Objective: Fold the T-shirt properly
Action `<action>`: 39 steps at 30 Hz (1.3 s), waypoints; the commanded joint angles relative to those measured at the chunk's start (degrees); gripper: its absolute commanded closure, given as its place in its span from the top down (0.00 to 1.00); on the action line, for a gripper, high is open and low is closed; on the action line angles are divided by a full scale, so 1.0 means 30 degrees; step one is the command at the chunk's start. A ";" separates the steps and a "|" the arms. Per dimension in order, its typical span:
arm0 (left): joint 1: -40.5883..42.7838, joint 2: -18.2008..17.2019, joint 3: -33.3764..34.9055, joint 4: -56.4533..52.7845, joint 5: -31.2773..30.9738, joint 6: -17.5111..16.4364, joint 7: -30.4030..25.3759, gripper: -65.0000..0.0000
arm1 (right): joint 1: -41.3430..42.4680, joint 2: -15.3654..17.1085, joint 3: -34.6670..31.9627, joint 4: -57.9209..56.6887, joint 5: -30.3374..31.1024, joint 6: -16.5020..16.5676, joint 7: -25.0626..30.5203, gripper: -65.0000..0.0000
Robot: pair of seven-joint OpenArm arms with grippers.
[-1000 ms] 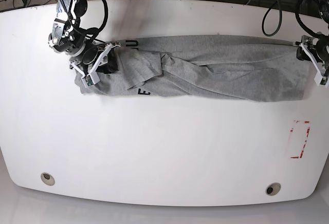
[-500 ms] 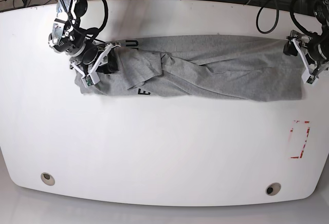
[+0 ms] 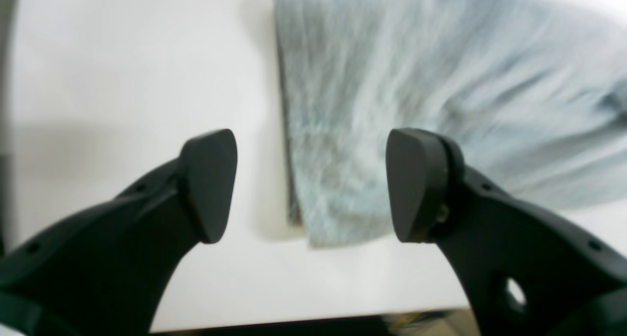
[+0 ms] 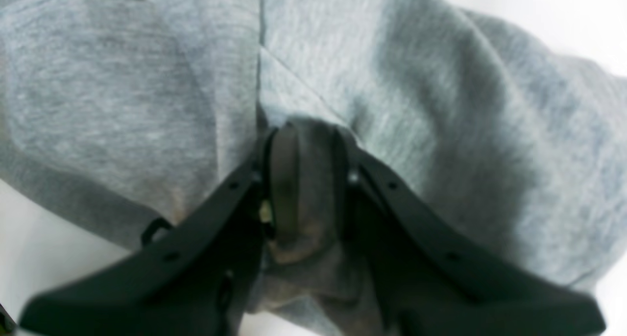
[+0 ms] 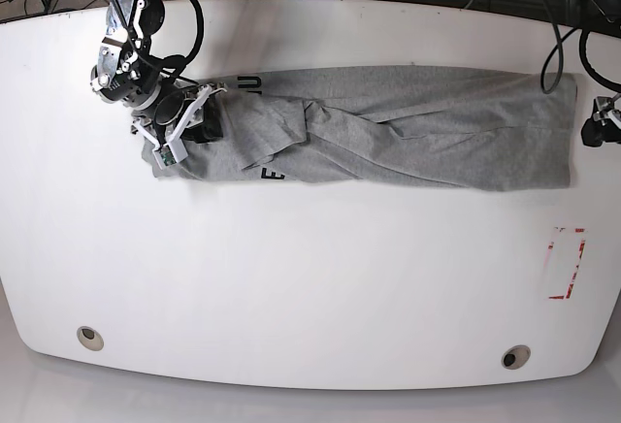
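Two grippers work at opposite ends of the T-shirt (image 5: 388, 127), which lies on the white table (image 5: 291, 277) as a long band folded lengthwise, rumpled near its lettered end. The right gripper (image 5: 179, 122) is clamped narrow on a bunch of grey cloth at that lettered end, probably to anchor it so the band can be pulled straight or carried over in the next fold. The left gripper (image 3: 311, 184) stands wide and empty just off the T-shirt's far end, over bare table with one finger above the hem corner; it looks free for a fresh grasp.

From the base view the whole band and its diagonal wrinkles are plain, but the left gripper sits almost off the frame edge. Its wrist view alone shows the spread fingers and the squared hem corner, though blurred. Only the right wrist view shows cloth actually pinched between the fingers (image 4: 286, 189).
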 commanded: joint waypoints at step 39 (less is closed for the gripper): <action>-0.2843 -0.1888 0.6100 -0.9939 0.0621 -0.0177 -0.5277 0.69 | 0.0230 0.0202 0.0081 0.0264 0.0348 0.0033 0.0465 0.18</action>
